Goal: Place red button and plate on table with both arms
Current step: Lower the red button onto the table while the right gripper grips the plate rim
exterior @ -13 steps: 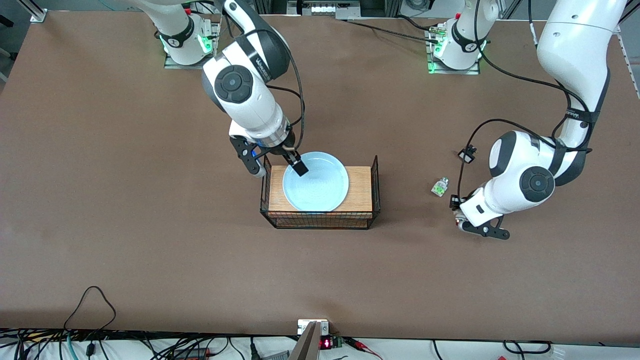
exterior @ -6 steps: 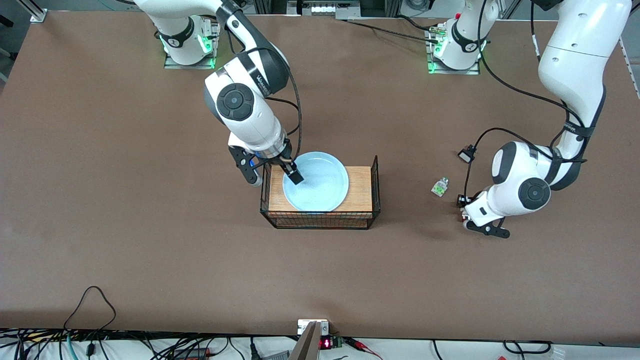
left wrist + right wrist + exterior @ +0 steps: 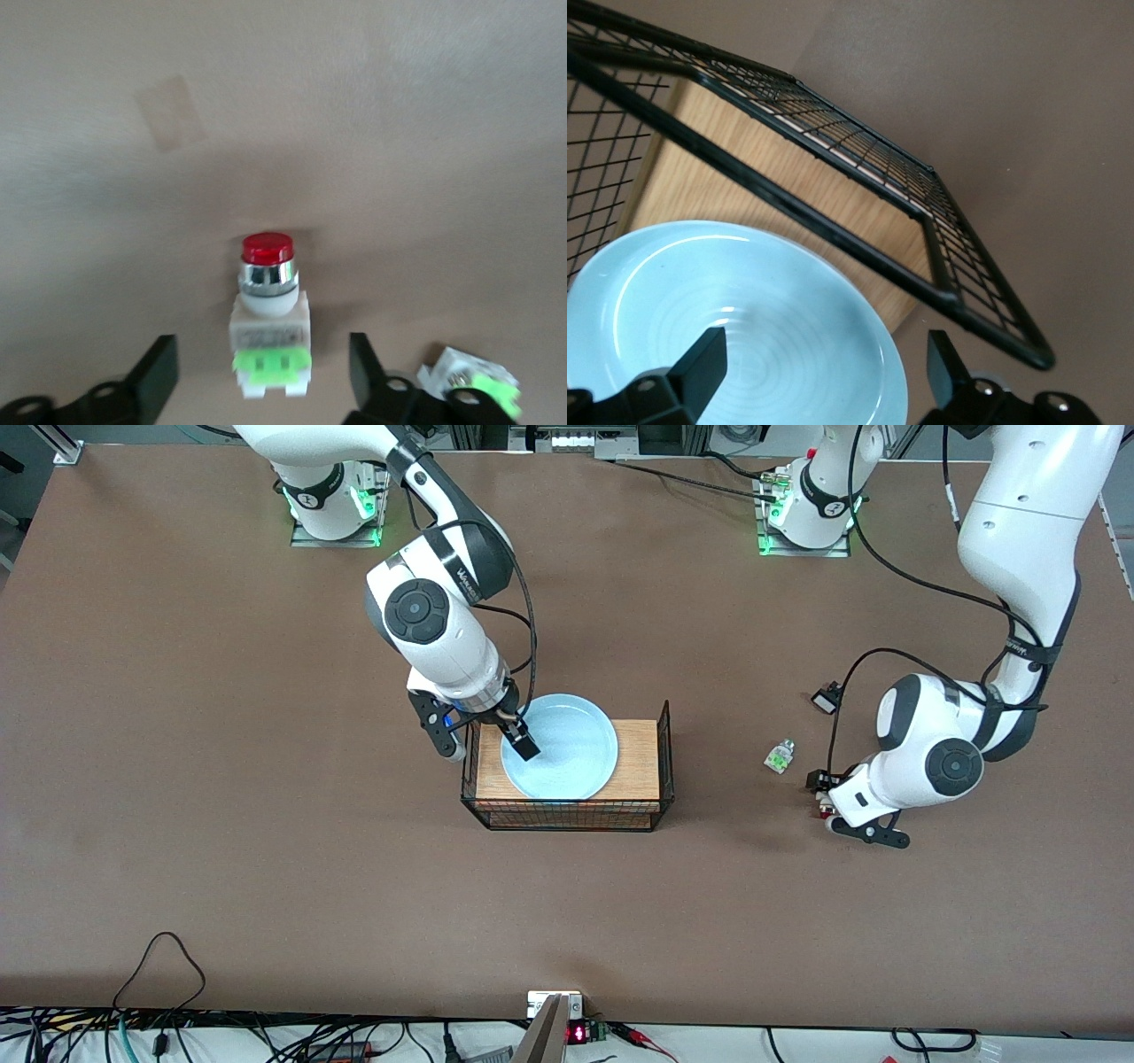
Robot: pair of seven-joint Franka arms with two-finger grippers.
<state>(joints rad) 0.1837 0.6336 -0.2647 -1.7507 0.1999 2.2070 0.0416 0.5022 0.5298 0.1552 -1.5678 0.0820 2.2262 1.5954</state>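
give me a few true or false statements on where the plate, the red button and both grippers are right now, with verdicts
1. The plate sits on the wood-topped wire rack. True.
2. The left gripper is clamped shut on the red button. False: its fingers stand open on either side of the button, which lies on the table.
3. The right gripper is open, one finger over the plate's rim. True.
4. The plate already lies on the bare table. False: it is on the rack.
5. A second green-tabbed block lies on the table near the left gripper. True.
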